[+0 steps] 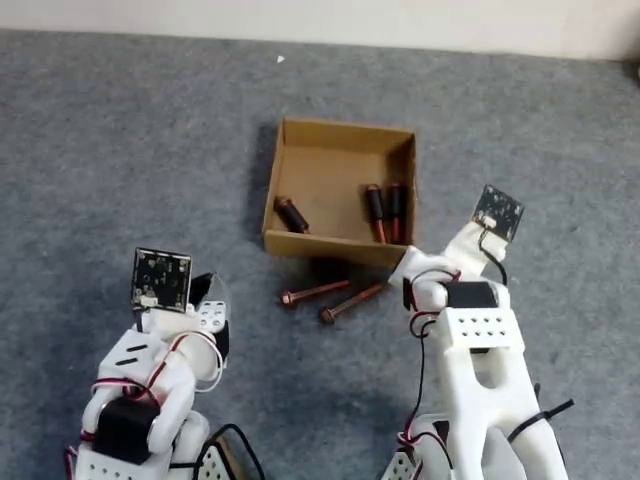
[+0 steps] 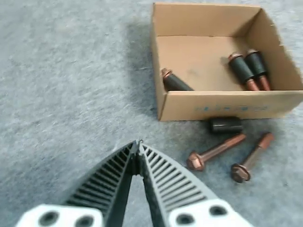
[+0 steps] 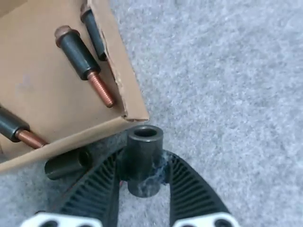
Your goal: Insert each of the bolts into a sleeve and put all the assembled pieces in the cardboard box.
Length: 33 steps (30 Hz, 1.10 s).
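The right gripper clamps a black sleeve upright, bore open upward, just outside a corner of the cardboard box, evidently to receive one of the two loose bolts lying on the carpet along the box's outer wall, while the left gripper, closed on nothing, hangs nearby.

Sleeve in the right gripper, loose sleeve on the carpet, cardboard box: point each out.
Held sleeve (image 3: 144,163), right wrist view, its side wall.
Loose sleeve (image 2: 226,124), left wrist view, middle of its side.
Cardboard box (image 2: 227,108), left wrist view, front wall.
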Motion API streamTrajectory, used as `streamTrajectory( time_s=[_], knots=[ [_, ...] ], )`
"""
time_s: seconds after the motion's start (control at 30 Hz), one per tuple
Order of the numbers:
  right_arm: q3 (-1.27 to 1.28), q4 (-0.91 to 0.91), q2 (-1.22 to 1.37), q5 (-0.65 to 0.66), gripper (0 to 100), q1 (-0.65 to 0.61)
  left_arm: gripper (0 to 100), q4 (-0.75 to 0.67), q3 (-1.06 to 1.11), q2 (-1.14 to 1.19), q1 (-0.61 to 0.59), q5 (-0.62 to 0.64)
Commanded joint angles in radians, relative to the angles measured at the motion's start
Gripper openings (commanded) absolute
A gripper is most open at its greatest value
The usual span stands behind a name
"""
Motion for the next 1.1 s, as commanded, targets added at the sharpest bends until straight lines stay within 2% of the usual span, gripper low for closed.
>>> streamTrajectory(
  time_s=[0.0, 0.13, 0.3, 0.4, 0.5, 0.7, 1.07],
  knots=[
    [-0.004, -0.028, -0.033, -0.009, 0.4, 0.015, 1, 0.003, -0.076, 0.022, 0.058, -0.006],
    [-0.002, -0.028, -0.033, -0.009, 0.4, 0.015, 1, -0.018, -0.156, 0.203, 0.077, -0.005],
    [-0.002, -0.028, -0.033, -0.009, 0.4, 0.016, 1, -0.072, -0.278, 0.596, 0.108, -0.005],
    [-0.005, -0.028, -0.033, -0.009, 0.4, 0.019, 1, -0.15, -0.328, 0.822, 0.157, 0.0],
    [-0.008, -0.028, -0.033, -0.009, 0.4, 0.054, 3, -0.249, -0.383, 1.006, 0.186, 0.127],
    [-0.01, -0.028, -0.033, -0.009, 0.4, 0.104, 24, -0.269, -0.541, 1.27, 0.231, 0.405],
    [-0.008, -0.028, -0.033, -0.009, 0.4, 0.127, 23, -0.27, -0.682, 1.586, 0.329, 0.69]
  ],
)
